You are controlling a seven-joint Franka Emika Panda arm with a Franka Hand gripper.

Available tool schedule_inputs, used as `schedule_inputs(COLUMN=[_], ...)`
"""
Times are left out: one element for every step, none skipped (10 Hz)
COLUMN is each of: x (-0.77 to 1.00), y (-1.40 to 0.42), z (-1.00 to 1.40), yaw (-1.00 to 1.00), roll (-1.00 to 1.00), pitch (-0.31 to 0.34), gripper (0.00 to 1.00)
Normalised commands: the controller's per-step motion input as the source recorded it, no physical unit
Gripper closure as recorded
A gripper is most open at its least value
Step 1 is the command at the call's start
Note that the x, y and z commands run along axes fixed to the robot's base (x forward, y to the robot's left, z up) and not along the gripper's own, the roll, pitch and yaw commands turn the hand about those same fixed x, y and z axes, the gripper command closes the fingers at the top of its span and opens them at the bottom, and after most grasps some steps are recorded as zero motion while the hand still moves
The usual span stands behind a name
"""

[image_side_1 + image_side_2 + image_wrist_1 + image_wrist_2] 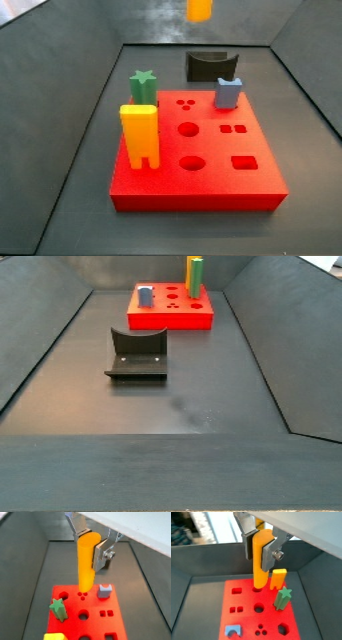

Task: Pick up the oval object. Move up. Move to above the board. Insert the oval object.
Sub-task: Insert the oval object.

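Observation:
My gripper [91, 549] is shut on the oval object [87, 567], a slim yellow-orange peg that hangs upright between the silver fingers [100, 556]. Both wrist views show it, with the gripper [259, 552] gripping the peg [261, 567] near its top. Under it lies the board [100, 624], a red slab with cut-out holes [244, 614]. The peg's lower end is clear of the board, over its far part. In a side view only the peg's lower end [198, 10] shows, high above the board [214, 170]; the gripper is out of that view.
On the board stand a green star peg [143, 88], a wide yellow block [138, 135] and a small blue-grey piece [229, 93]. The dark fixture [138, 353] stands on the floor apart from the board [171, 316]. Grey bin walls enclose the floor.

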Motion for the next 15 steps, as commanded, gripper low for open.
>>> schedule_inputs(x=[0.00, 0.00, 0.00, 0.06, 0.10, 0.10, 0.08, 0.01, 0.09, 0.21, 0.27, 0.27, 0.30, 0.33, 0.37], y=[-0.24, -0.25, -0.23, -0.23, -0.20, -0.20, -0.19, -0.18, -0.19, -0.22, -0.23, -0.23, -0.24, -0.25, -0.26], z=[-0.11, -0.11, -0.13, -0.15, -0.22, -0.27, -0.28, -0.28, -0.28, -0.29, -0.31, -0.36, -0.45, -0.53, -0.54], yaw=[-0.79, -0.69, -0.70, -0.77, -0.85, -0.87, -0.89, -0.94, -0.88, -0.77, -0.71, -0.73, -0.71, -0.68, -0.63], roll=[0.00, 0.00, 0.01, 0.01, 0.00, 0.01, 0.02, 0.02, 0.02, 0.03, 0.04, 0.06, 0.10, 0.13, 0.13], pitch=[0.081, 0.170, 0.170, 0.056, 0.000, 0.000, 0.000, 0.000, 0.000, 0.000, 0.000, -0.010, -0.034, -0.064, -0.061], gripper=[1.00, 1.00, 1.00, 1.00, 1.00, 1.00, 1.00, 1.00, 1.00, 1.00, 1.00, 1.00, 1.00, 1.00, 1.00])
